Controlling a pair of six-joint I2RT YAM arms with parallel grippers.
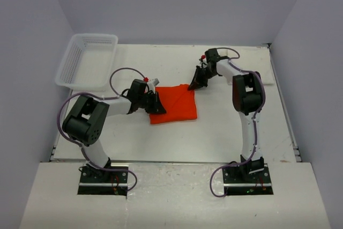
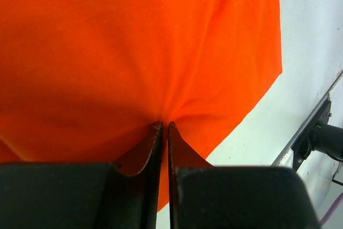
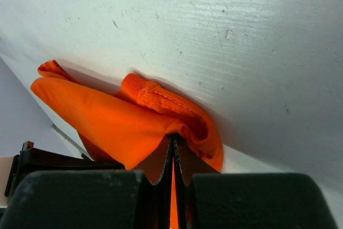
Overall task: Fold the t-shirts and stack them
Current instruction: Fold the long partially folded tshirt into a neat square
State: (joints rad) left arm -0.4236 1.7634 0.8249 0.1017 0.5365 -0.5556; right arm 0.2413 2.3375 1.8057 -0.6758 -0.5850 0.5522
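Top external view gives you one orange t-shirt (image 1: 174,104), lying as a rough flat rectangle near the middle of the table (image 1: 230,132), between your two arms. Your left claw (image 1: 155,104) is down at the shirt's left edge, and your right claw (image 1: 194,85) is down at its far right corner, so each of the two claws meets the one garment at a different spot. In the left wrist view you can see the left claw (image 2: 165,126) closed to a thin slit, with the orange cloth (image 2: 134,41) pinched between its two fingertips and creases fanning out from the pinch. The cloth fills most of that view, and bare table shows to the right of it. In the right wrist view the right claw (image 3: 174,138) is fully closed on a bunched edge of the same shirt (image 3: 102,116). The fabric there is lifted into a loose fold just past the fingertips, and one stitched hem (image 3: 161,97) curls over the top of it, with white table surface behind. One white lattice basket (image 1: 88,60) sits at the far left corner of the table, well apart from the shirt and both claws.
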